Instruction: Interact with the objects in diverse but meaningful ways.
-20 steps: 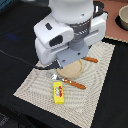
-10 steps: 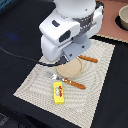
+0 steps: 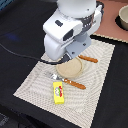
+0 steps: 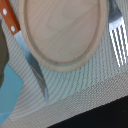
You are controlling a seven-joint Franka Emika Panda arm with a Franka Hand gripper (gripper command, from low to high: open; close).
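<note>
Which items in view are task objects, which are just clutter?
Task objects:
yellow packet, on the mat

Just lying about:
wooden plate, mostly under the arm
fork
knife
placemat
bowl, off the mat

One jaw is partly visible in the wrist view.

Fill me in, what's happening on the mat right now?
The arm hangs over the round wooden plate on the woven placemat, and its wrist camera looks straight down on it. The plate is bare, with an orange-handled fork on one side and an orange-handled knife on the other. A yellow packet lies on the mat near the fork. The end effector is only partly visible, so I can't tell whether it holds anything.
</note>
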